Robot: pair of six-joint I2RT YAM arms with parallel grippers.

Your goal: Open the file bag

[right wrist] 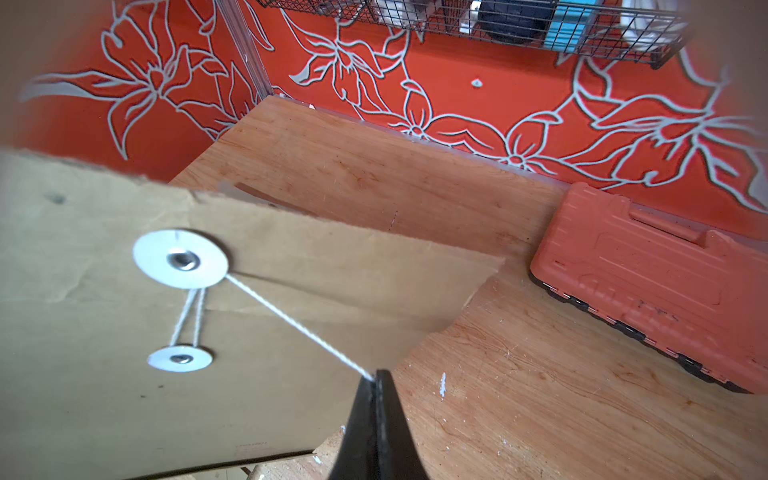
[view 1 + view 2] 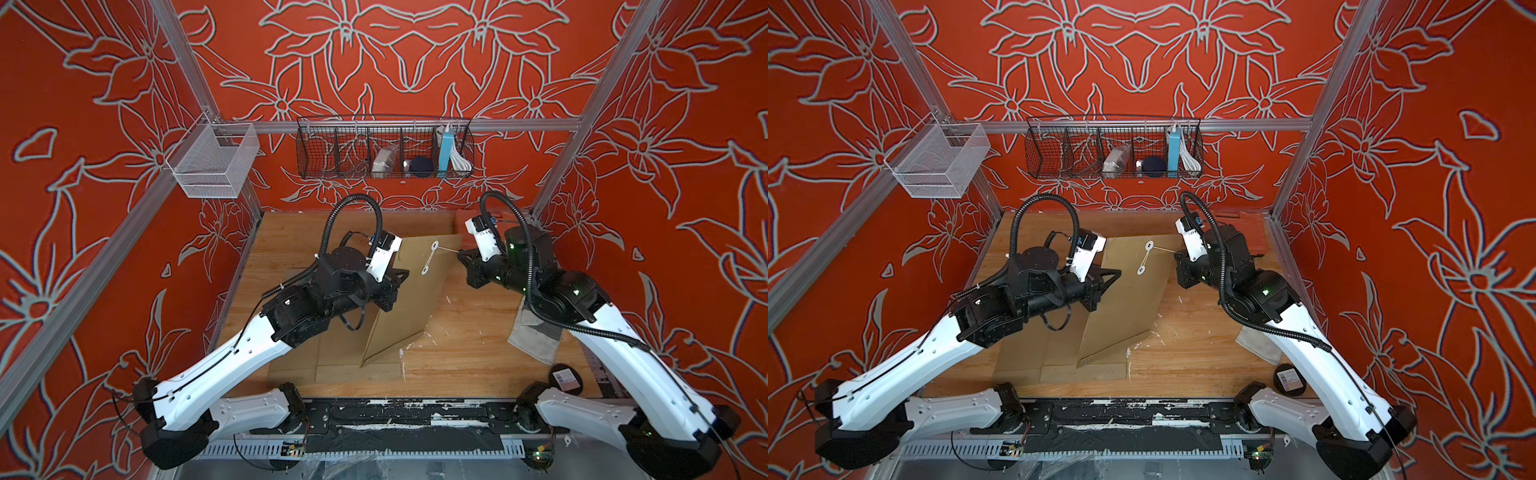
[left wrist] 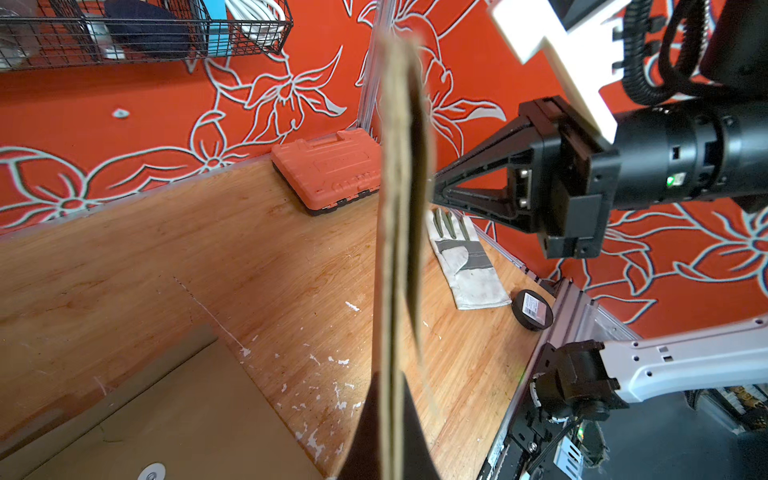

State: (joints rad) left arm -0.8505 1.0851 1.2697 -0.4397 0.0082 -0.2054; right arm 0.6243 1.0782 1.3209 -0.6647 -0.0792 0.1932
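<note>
The file bag [image 2: 415,291] is a brown paper envelope with two white discs [image 1: 180,259] and a white string [image 1: 299,326]. It is lifted and tilted above the wooden table [image 2: 469,345], and shows edge-on in the left wrist view [image 3: 401,208]. My left gripper [image 2: 401,274] is shut on the bag's left edge, with one black finger [image 3: 361,436] on each side of the paper. My right gripper [image 1: 376,382] is shut on the string's free end, to the right of the bag [image 2: 1129,299]. The string runs taut from the upper disc [image 2: 435,246] to it. Two strands still join the discs.
More brown envelopes [image 2: 307,357] lie flat under the left arm. An orange tool case [image 1: 648,274] sits at the back right, a grey glove [image 3: 465,262] and a black round puck [image 2: 565,377] at the right. A wire basket [image 2: 384,147] and a mesh basket [image 2: 216,160] hang on the frame.
</note>
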